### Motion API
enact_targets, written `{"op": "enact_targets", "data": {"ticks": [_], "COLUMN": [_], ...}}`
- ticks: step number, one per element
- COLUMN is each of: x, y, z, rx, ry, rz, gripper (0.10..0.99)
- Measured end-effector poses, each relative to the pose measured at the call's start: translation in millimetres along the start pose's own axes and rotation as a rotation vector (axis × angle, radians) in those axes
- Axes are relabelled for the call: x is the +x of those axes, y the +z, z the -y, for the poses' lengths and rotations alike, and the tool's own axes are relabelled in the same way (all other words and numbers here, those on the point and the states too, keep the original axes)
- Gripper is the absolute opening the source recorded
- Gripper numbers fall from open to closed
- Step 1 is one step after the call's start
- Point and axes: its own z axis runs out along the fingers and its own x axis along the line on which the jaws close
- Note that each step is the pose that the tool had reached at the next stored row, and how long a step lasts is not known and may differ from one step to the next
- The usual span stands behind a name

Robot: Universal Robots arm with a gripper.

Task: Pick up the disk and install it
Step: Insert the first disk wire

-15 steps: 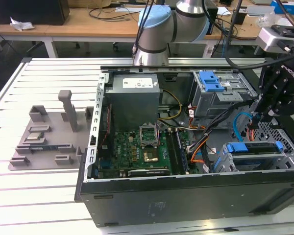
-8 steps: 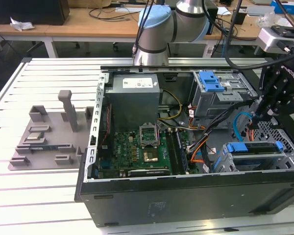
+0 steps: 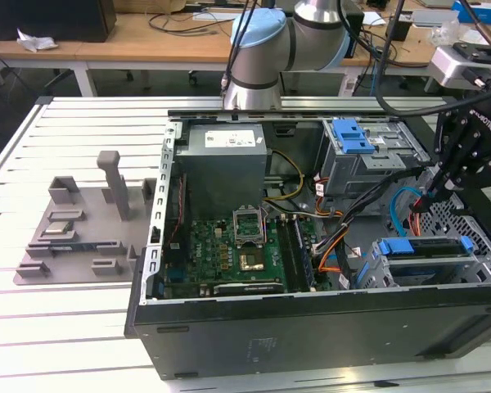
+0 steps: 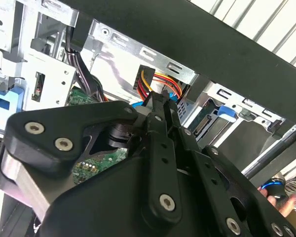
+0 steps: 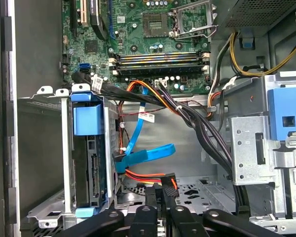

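The black two-fingered gripper (image 5: 164,197) has its fingers drawn in on a black cable plug with red and orange wires (image 5: 166,180), which sits between the tips in both wrist views (image 4: 147,81). In the exterior view the gripper (image 3: 436,196) hangs at the exterior view's right. It tilts downward into the open black desktop computer case (image 3: 311,336), with its tip just above the silver metal drive cage (image 3: 475,266). The silver and pale-blue robot arm (image 3: 270,41) rises behind the far wall of the case.

Just beside the plug, a flat blue ribbon cable (image 5: 143,153) runs across toward the cage (image 5: 65,148). The flat silver disk with its blue plastic bracket (image 5: 86,168) is seated inside that cage, standing on edge, with its connector side facing the plug. In the exterior view the disk (image 3: 430,260) lies in the cage near the front corner of the case.

Further off are the green motherboard (image 3: 221,246) and the large grey power-supply box (image 3: 225,160). Outside the case, a grey plastic fixture tray (image 3: 74,237) rests on the white slatted table (image 3: 49,327).
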Motion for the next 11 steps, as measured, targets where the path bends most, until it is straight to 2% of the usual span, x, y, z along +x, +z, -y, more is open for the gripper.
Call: {"op": "enact_targets", "data": {"ticks": [3,7,9,11], "x": [0.2,1.7,6.4,9.8], "y": [0.2,1.0,1.5,1.8], "z": [-3.1,-16.5,-22.1,-24.1], "rx": [0.000,0.000,0.000,0.000], "ry": [0.000,0.000,0.000,0.000], "rz": [0.0000,0.0000,0.0000,0.0000], "gripper": [0.169,0.169,0.169,0.169]}}
